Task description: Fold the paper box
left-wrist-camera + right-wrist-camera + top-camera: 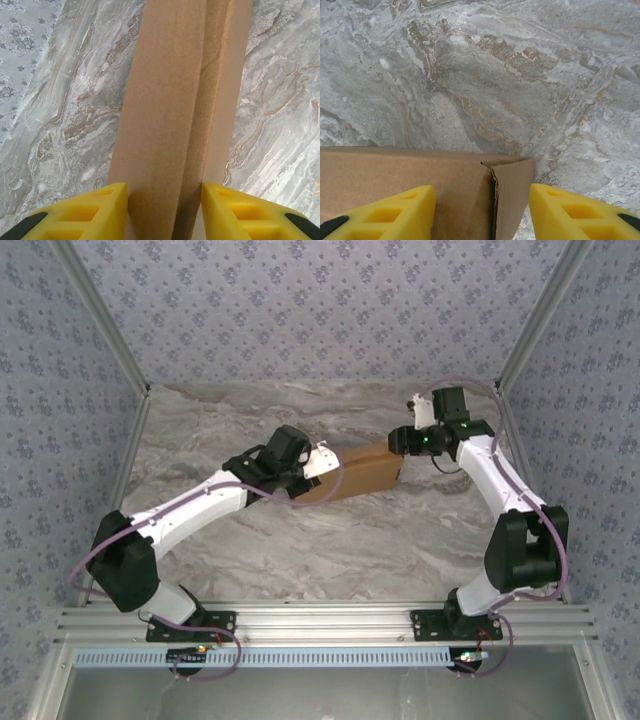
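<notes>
Two arms are reaching in from the bottom corners of the top view and meeting at the frame's centre over a marble-patterned table (300,550).

Starting at the left, the left gripper (330,470) is sitting just left of centre, pressing against the left end of the paper box (365,472). In the left wrist view the left gripper (165,212) is standing partly open. Its yellow fingers (100,212) are occupying the bottom corners, and brown cardboard is filling the whole gap between them. That is looking like a grip on the paper box (165,100), which is running from the bottom edge up to the top of the frame. A long crease is showing right of the box's middle.

At the centre of the top view, the box is lying as a narrow brown strip, slanting up slightly toward the right.

Further right, the right gripper (400,444) is hovering at the box's right end. In the right wrist view the right gripper (481,192) is standing about half open, straddling the end of the paper box (395,180) in the lower left. Its left finger is overlapping the cardboard. A sliver of table is showing between the end flap (512,190) and its right finger (565,212), so it is not clamping anything.
</notes>
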Motion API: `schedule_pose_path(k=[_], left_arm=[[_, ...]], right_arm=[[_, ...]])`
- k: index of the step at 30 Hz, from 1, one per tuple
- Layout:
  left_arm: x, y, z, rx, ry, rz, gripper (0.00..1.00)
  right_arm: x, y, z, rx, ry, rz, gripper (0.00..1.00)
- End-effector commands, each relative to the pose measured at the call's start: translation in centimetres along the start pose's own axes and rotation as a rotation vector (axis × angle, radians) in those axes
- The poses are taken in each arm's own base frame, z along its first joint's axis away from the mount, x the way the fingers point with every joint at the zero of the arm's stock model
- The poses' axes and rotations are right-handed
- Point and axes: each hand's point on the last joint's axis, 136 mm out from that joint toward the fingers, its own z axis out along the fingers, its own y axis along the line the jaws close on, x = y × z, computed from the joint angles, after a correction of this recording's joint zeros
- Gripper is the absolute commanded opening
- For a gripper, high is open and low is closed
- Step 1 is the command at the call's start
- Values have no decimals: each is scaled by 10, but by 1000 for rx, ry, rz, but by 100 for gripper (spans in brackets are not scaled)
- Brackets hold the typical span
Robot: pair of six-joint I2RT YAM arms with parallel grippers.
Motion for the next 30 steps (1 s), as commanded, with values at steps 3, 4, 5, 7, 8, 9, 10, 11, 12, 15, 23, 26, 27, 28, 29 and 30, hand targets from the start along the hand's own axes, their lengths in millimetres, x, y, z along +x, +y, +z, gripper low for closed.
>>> schedule_pose_path(k=[3, 4, 5, 7, 8, 9, 10, 11, 12, 15, 23, 26, 27, 28, 29, 30], left_arm=[[36, -31, 12, 75, 76, -37, 40], [38, -32, 14, 74, 75, -42, 40], [37, -32, 15, 70, 69, -47, 41], [37, -32, 16, 66, 64, -59, 41], [36, -31, 16, 61, 56, -65, 42], [33, -30, 15, 57, 46, -72, 43], [30, -28, 14, 53, 34, -80, 45], [25, -26, 12, 49, 21, -90, 47], [20, -24, 10, 48, 5, -100, 49], [4, -17, 3, 38, -43, -138, 60], [-30, 5, -25, 1, -154, -319, 79], [-34, 12, -39, -10, -190, -419, 84], [-34, 14, -43, -15, -198, -456, 85], [-32, 18, -48, -22, -206, -509, 87], [-28, 23, -53, -29, -214, -563, 88], [-24, 27, -56, -37, -217, -614, 88]], right_arm=[[65, -18, 18, -9, 170, 133, 52], [66, -18, 21, -20, 160, 140, 51], [71, -19, 23, -29, 164, 153, 51], [76, -20, 26, -48, 162, 178, 49], [80, -20, 28, -57, 164, 193, 46], [81, -21, 29, -61, 163, 201, 45], [82, -21, 30, -62, 163, 206, 43], [82, -20, 30, -65, 159, 205, 41], [82, -21, 31, -65, 157, 208, 41], [80, -21, 29, -60, 143, 208, 38], [79, -21, 27, -37, 128, 193, 37], [78, -19, 26, -36, 123, 188, 37], [78, -20, 25, -34, 122, 187, 37], [77, -19, 25, -33, 119, 185, 37], [77, -19, 24, -32, 119, 184, 37], [75, -18, 24, -32, 115, 180, 37]])
